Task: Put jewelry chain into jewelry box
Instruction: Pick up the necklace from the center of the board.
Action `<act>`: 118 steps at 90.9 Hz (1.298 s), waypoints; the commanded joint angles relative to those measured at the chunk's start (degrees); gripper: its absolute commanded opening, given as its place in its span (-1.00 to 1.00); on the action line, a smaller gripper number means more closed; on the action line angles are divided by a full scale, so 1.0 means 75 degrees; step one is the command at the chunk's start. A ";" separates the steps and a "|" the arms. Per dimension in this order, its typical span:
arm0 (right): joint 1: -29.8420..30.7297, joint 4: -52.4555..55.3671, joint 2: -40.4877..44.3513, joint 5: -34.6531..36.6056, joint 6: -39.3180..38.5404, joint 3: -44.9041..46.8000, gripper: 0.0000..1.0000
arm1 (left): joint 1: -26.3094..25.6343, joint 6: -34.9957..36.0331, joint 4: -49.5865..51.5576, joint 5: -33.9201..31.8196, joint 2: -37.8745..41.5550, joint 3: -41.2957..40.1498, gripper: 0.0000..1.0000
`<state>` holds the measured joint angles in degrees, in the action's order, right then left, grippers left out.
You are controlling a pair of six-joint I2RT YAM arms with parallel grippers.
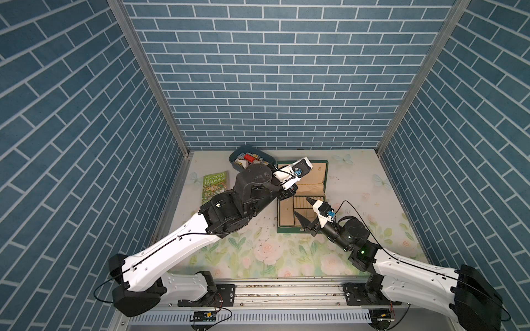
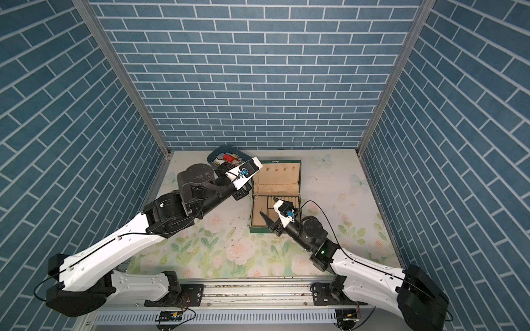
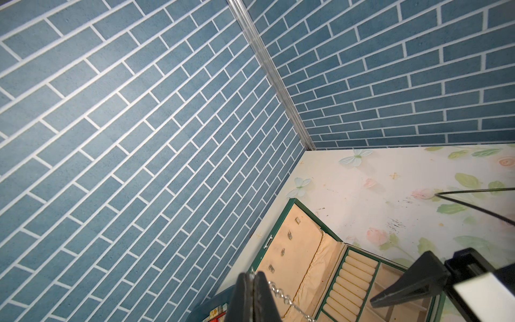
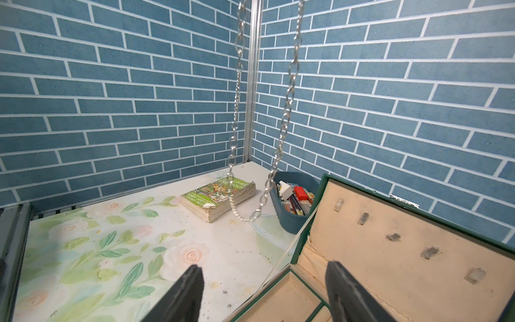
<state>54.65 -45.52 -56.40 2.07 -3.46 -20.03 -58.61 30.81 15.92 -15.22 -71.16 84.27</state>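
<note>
The jewelry box (image 1: 286, 229) lies open at the back middle of the table, dark green outside, with beige lining and ring rolls. My left gripper (image 3: 253, 275) is shut on the jewelry chain (image 3: 279, 292). It holds it up in the air by the box's left edge. The chain (image 2: 255, 186) hangs down as a long loop of pale links, and that loop (image 4: 287, 111) also shows in the right wrist view. My right gripper (image 1: 301, 206) stands open over the front compartments of the box (image 4: 390, 237), holding nothing. It is apart from the chain.
A blue-grey tub (image 1: 249, 159) of small items stands just left of the box's lid, under my left wrist. A green paperback book (image 1: 215, 186) lies further left. Brick-patterned walls close in the table on three sides.
</note>
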 commanded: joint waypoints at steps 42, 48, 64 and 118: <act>0.0053 -0.0955 -0.0966 -0.0226 -0.0315 -0.0351 0.44 | -0.0240 0.0111 -0.0304 -0.0031 0.0021 -0.0196 -1.00; 0.0068 -0.1047 -0.1157 -0.0263 -0.0312 -0.0457 0.43 | -0.0268 0.0108 -0.0317 -0.0050 0.0021 -0.0197 -1.00; 0.0123 -0.1380 -0.1577 -0.0281 -0.0323 -0.0715 0.41 | -0.0327 0.0117 -0.0342 -0.0065 0.0042 -0.0177 -1.00; 0.0276 -0.1588 -0.1798 -0.0334 -0.0288 -0.0866 -0.86 | -0.0485 0.0169 -0.0259 -0.0250 0.0132 -0.0078 -1.00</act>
<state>56.31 -55.92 -69.84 0.38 -5.78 -24.73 -61.71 31.79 15.07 -16.36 -71.16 83.48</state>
